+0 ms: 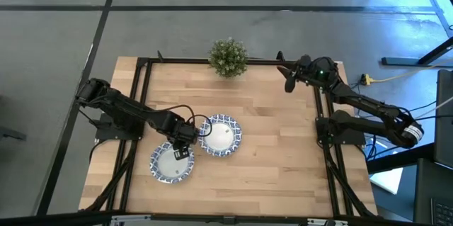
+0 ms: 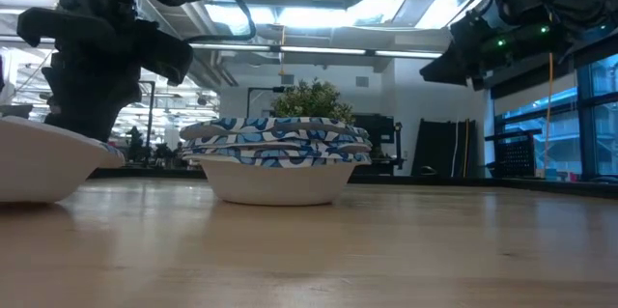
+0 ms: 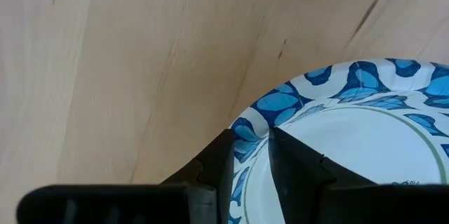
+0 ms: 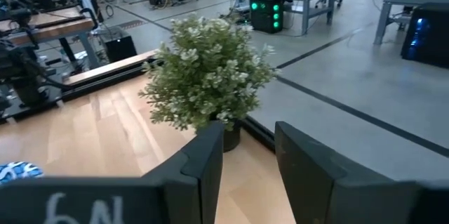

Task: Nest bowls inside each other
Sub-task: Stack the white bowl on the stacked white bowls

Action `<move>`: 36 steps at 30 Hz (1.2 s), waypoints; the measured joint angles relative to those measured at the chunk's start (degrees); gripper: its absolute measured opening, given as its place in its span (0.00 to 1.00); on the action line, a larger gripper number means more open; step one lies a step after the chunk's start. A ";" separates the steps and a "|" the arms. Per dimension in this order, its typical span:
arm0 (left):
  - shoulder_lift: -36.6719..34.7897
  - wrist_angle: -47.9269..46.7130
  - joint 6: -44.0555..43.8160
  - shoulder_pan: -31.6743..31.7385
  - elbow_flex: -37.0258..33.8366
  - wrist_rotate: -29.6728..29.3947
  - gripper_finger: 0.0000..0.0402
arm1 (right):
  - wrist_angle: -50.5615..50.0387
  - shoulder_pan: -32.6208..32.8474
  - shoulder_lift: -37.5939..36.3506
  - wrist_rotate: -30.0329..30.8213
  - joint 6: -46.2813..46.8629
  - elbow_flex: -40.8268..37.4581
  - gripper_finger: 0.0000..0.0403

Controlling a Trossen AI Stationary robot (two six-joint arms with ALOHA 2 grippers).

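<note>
A stack of nested blue-rimmed bowls sits on its base at the table's middle. Another blue-rimmed white bowl lies near-left of the stack. My left gripper is over this bowl's far-right rim, shut on it. My right gripper hangs open and empty above the table's far right, beside the potted plant. My left gripper pinches the lone bowl's patterned rim on its far-right side. One finger is outside the wall and the other finger is inside the bowl. The fingers come from above. The bowl's base looks to be on the table in the low view.
The green potted plant stands at the far edge, middle. A black frame rail runs along the table's left, right and far sides. Bare wood lies right of the stack and toward the near edge.
</note>
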 joint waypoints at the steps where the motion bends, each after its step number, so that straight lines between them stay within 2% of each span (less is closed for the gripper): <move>1: 0.00 0.00 0.00 0.00 0.00 0.00 0.21 | 0.00 -0.42 0.00 -0.01 -0.05 0.00 0.33; 11: 0.02 0.01 -0.37 0.00 0.00 0.00 0.21 | 0.42 -5.14 0.01 0.16 -5.68 1.03 0.33; 15: 0.02 0.04 -0.50 0.00 0.00 0.00 0.21 | 1.13 -5.82 0.02 3.49 -10.37 2.20 0.33; 19: 0.02 0.07 -0.81 0.00 0.00 0.00 0.21 | 1.20 -6.28 0.02 6.47 -7.91 2.78 0.33; 36: 0.02 2.71 -0.90 0.00 0.02 -2.07 0.21 | 0.97 -6.30 0.02 6.49 -8.87 2.78 0.33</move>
